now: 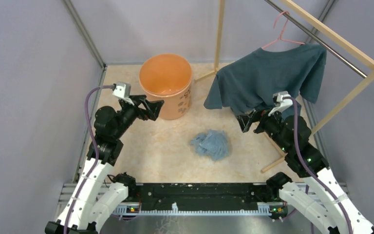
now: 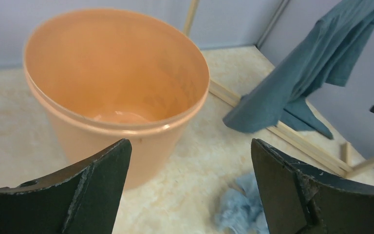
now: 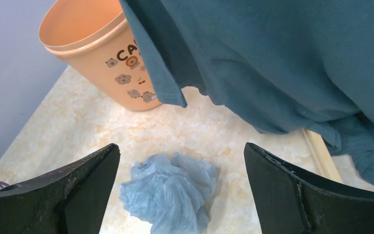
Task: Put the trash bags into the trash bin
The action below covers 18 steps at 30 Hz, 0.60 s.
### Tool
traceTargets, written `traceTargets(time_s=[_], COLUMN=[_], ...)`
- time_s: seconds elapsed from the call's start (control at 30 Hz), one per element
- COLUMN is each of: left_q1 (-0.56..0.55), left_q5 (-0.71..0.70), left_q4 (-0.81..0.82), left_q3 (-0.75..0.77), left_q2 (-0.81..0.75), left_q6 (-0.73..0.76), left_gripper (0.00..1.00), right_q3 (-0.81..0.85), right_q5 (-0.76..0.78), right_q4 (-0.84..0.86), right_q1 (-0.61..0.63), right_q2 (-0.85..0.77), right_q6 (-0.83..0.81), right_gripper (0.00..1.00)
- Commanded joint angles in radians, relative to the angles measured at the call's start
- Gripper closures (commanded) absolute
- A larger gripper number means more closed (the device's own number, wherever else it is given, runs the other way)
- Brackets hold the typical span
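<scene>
The pale blue trash bag (image 1: 211,144) lies crumpled on the table between the arms; it shows in the right wrist view (image 3: 170,192) and at the lower edge of the left wrist view (image 2: 238,209). The orange trash bin (image 1: 166,91) stands upright and empty at the back left, seen from above in the left wrist view (image 2: 112,92) and with dark print in the right wrist view (image 3: 107,53). My left gripper (image 1: 157,109) is open beside the bin's near side. My right gripper (image 1: 245,121) is open, raised above and right of the bag.
A dark teal T-shirt (image 1: 268,78) hangs on a pink hanger (image 1: 282,29) from a wooden rack (image 1: 341,44) at the back right, its hem just behind my right gripper. The rack's foot rails (image 2: 282,131) lie on the table. Grey walls enclose the table.
</scene>
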Motion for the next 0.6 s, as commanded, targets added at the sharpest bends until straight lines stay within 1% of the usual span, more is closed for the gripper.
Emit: traceTargets(time_s=[0.0,0.07,0.23,0.33,0.4,0.47,0.5,0.57], left_q1=[-0.002,-0.002,-0.002,-0.009,-0.041,-0.119,-0.171,-0.271], left_q5=[0.117,0.173,0.286,0.367,0.4,0.363,0.321,0.208], left_q4=[-0.157,-0.199,-0.222,-0.15,-0.074,-0.013,0.015,0.026], left_q3=[-0.001,-0.04,-0.182,-0.255,-0.296,-0.323,-0.326,-0.307], left_q2=[-0.033,-0.047,-0.068,-0.051,-0.026,0.019,0.049,0.148], left_q6=[-0.187,-0.244,-0.373,-0.46,-0.516,-0.545,-0.546,-0.538], left_gripper=[0.01,0.01,0.01,0.02,0.02,0.02,0.02,0.02], right_q3=[-0.022,-0.039,-0.091,-0.127,-0.147,-0.175,-0.189,-0.194], right_q5=[-0.018,-0.043,-0.228,-0.274,-0.32,-0.341,-0.357,-0.413], right_q4=[0.072,0.099,0.169,0.208,0.233,0.263,0.271,0.277], right_q1=[0.009,0.009,0.009,0.009,0.008,0.009,0.008,0.004], right_q2=[0.012,0.037,0.09,0.105,0.121,0.145,0.161,0.199], right_q6=[0.036,0.035,0.042,0.074,0.091,0.147,0.182,0.193], right_gripper=[0.01,0.01,0.01,0.01,0.01,0.01,0.01,0.01])
